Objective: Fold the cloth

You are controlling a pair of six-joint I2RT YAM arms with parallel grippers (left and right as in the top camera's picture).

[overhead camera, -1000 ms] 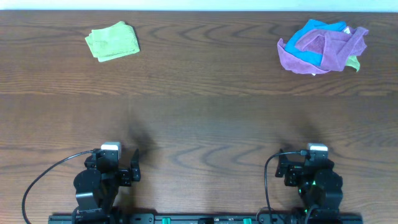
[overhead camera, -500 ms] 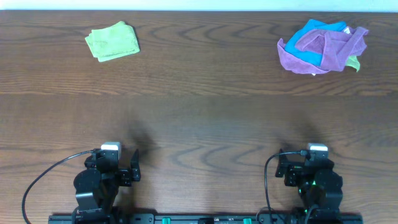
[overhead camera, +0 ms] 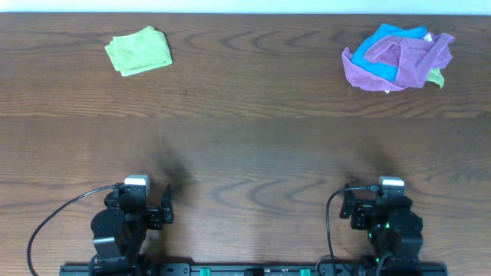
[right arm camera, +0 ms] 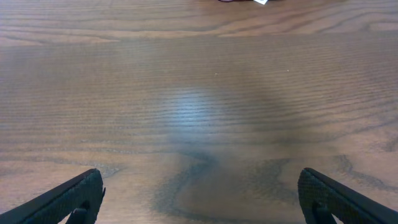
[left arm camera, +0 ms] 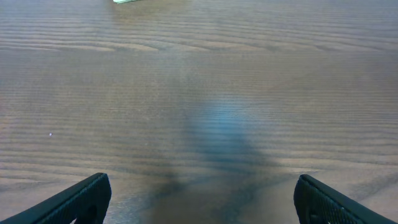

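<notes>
Cloth (overhead camera: pixel 410 57) atop blue-and-purple heap (overhead camera: pixel 360 74), green cloth (overhead camera: pixel 139 50) far left; left hand (left arm camera: pixel 202 193), right hand (right arm camera: pixel 199 186) wide, empty.

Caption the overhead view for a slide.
Left arm, right arm parked; green cloth far left, cloth heap far right.

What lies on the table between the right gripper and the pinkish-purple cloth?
Nothing: the overhead view shows only bare table before the pinkish-purple cloth. The right wrist view shows bare wood ahead of the right gripper too.

Black left hand (left arm camera: pixel 202 188), black right hand (right arm camera: pixel 200 184), silver-capped arms (overhead camera: pixel 123 224), black cables (overhead camera: pixel 54 218).
</notes>
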